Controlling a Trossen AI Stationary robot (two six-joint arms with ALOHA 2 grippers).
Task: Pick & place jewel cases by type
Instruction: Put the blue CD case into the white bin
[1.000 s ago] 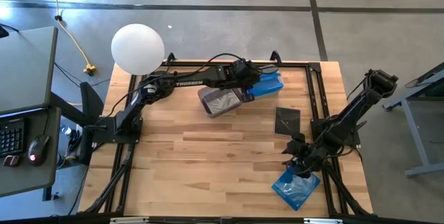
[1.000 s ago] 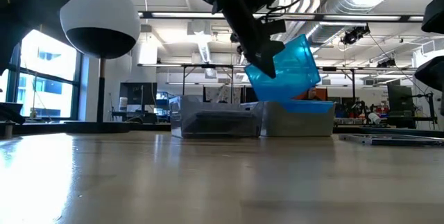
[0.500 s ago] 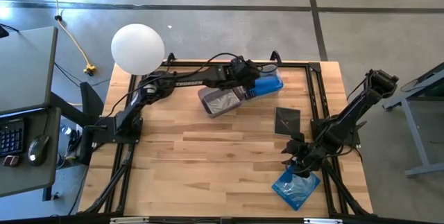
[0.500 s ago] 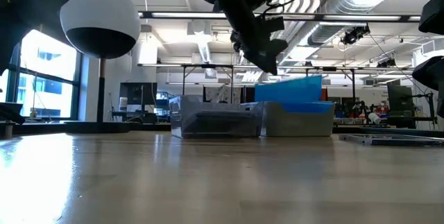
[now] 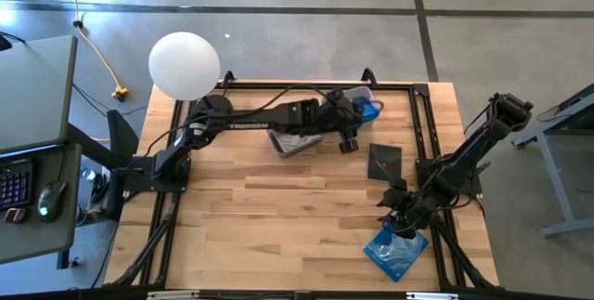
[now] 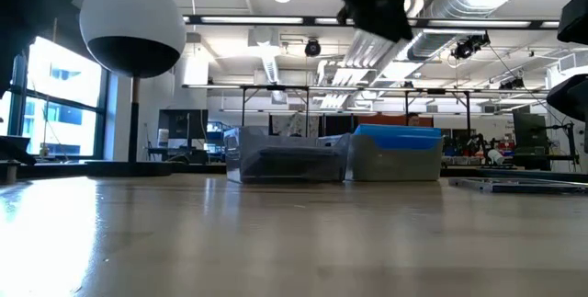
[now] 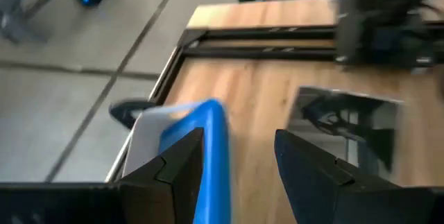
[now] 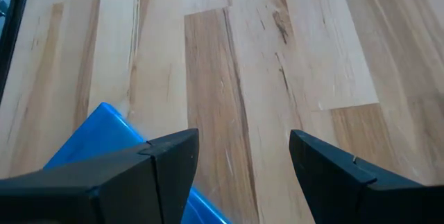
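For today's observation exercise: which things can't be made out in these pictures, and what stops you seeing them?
- Contents of the two tubs: high view, left arm covers them; low view, walls hide the insides.
- Dark jewel case label: high view, too small.
- Blue jewel case: right wrist view, right gripper fingers hide its lower part.

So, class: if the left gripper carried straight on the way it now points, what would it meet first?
Probably the dark, shiny-fronted square jewel case lying flat on the wooden table. The left gripper, fingers open, has it ahead in the wrist view, though depth is unclear.
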